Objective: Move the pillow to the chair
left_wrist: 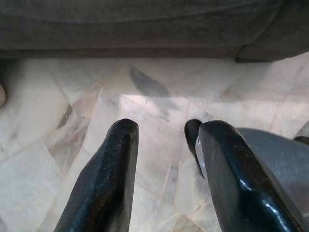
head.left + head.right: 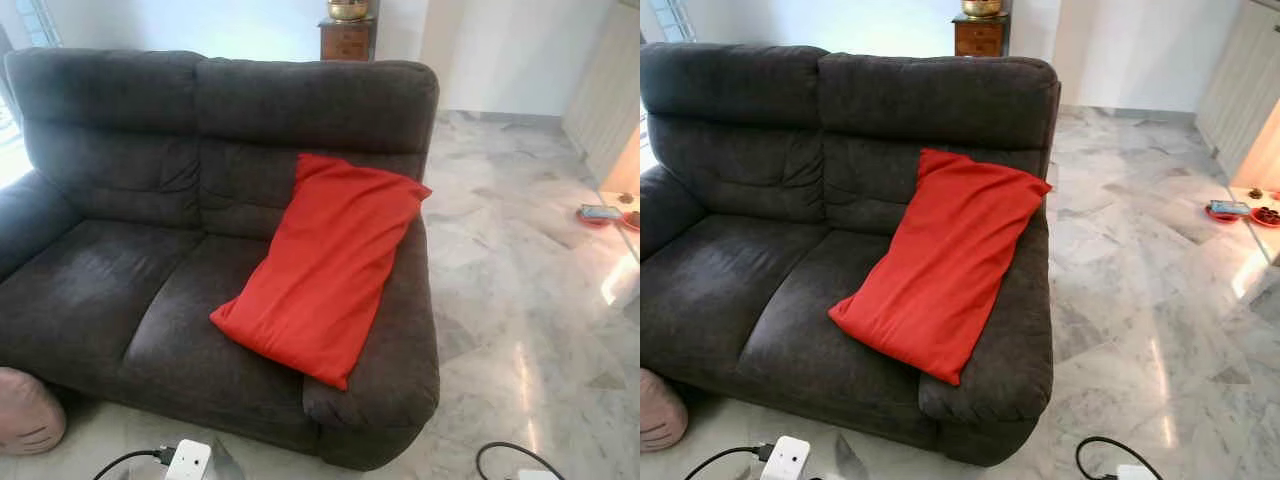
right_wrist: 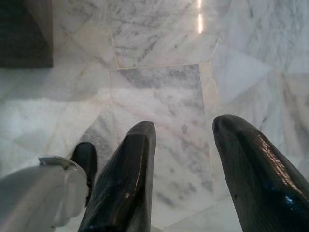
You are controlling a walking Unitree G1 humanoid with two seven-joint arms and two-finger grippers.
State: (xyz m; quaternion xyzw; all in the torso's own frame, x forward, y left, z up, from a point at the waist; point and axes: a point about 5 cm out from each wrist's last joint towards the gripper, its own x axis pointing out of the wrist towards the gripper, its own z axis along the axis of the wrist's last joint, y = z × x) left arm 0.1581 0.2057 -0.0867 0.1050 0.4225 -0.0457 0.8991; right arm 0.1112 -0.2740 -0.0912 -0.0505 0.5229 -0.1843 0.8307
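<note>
A red pillow [image 2: 325, 262] lies slanted on the right seat of a dark grey two-seat sofa [image 2: 110, 290], its upper end leaning on the backrest and the right armrest. My left gripper [image 1: 166, 133] hangs low over the marble floor in front of the sofa's base, open, nothing between its fingers. My right gripper [image 3: 186, 130] also hangs over the marble floor, open and empty. No chair can be made out.
A pink cushion [image 2: 25, 412] sits on the floor at the sofa's left front corner. The white parts with black cables belong to my own arms, above the floor. A wooden cabinet [image 2: 347, 38] stands behind the sofa. Marble floor [image 2: 520, 260] spreads to the right.
</note>
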